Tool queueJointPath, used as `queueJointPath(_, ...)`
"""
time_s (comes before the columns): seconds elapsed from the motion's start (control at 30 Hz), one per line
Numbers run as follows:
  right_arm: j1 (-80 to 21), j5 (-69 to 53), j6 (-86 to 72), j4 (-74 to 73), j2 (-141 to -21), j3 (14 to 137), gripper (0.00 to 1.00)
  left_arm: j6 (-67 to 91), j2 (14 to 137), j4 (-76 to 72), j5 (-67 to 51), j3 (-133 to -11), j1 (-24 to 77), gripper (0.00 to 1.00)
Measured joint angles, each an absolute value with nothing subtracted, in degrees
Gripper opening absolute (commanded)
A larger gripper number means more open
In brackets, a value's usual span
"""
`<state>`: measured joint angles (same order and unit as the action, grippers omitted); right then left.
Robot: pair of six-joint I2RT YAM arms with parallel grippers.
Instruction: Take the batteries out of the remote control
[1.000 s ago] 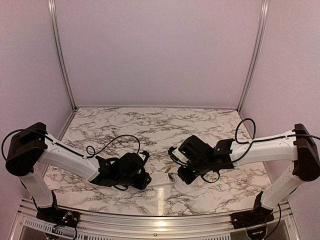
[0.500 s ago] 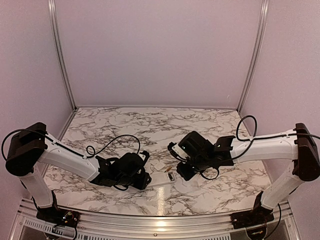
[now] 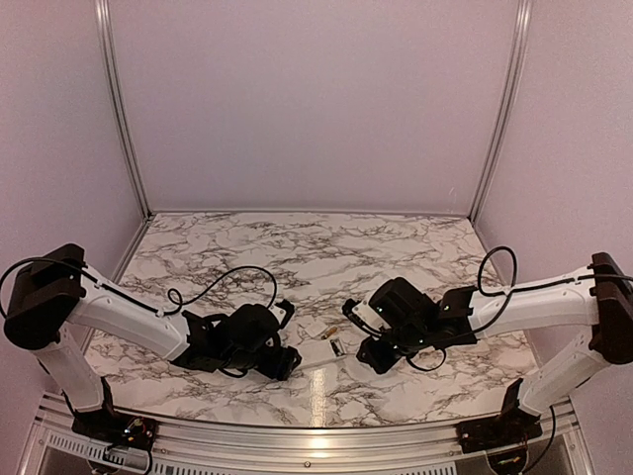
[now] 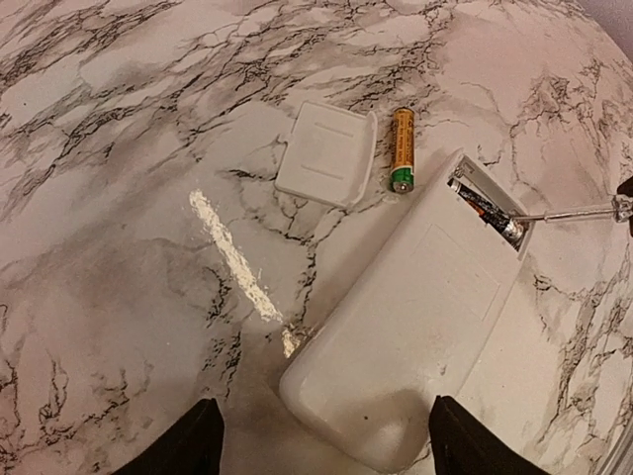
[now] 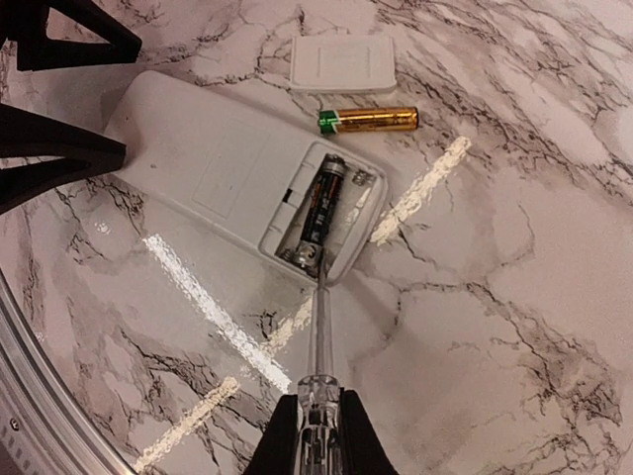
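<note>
Remote control (image 4: 415, 317) lies between spread left jaws.

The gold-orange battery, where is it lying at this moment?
In the left wrist view, the gold-orange battery lies loose on the table, upper centre, between the detached back panel and the open end of the remote control.

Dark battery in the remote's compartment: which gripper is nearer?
Right. The right gripper holds a thin stick whose tip is at the dark battery. The left gripper stands open astride the remote control's opposite end.
</note>
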<state>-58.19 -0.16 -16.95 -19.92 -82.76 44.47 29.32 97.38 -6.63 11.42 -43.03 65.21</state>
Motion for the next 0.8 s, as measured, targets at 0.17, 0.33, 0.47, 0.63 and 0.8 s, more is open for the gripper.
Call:
queueJointPath(0.17, -58.2, -1.3, -16.7, -19.3, -82.6, 44.2, 0.00, 23.3, 95.8, -8.6, 15.4, -41.5, 66.5, 0.71)
queueJointPath(0.33, -58.2, -1.8, -15.9, -19.3, -82.6, 44.2, 0.00, 14.8, 92.8, -10.1, 14.2, -38.8, 67.4, 0.78)
queueJointPath(0.47, -58.2, -2.1, -15.0, -19.3, -82.6, 44.2, 0.00, 7.8, 92.8, -9.6, 11.9, -39.6, 67.4, 0.80)
queueJointPath(0.63, -58.2, -2.3, -14.2, -19.0, -83.0, 44.2, 0.00, 0.1, 93.7, -9.5, 11.5, -40.7, 67.5, 0.80)
queueJointPath(0.8, -58.2, -2.3, -13.7, -18.9, -83.0, 44.2, 0.00, -5.6, 96.3, -9.1, 11.4, -42.3, 67.3, 0.78)
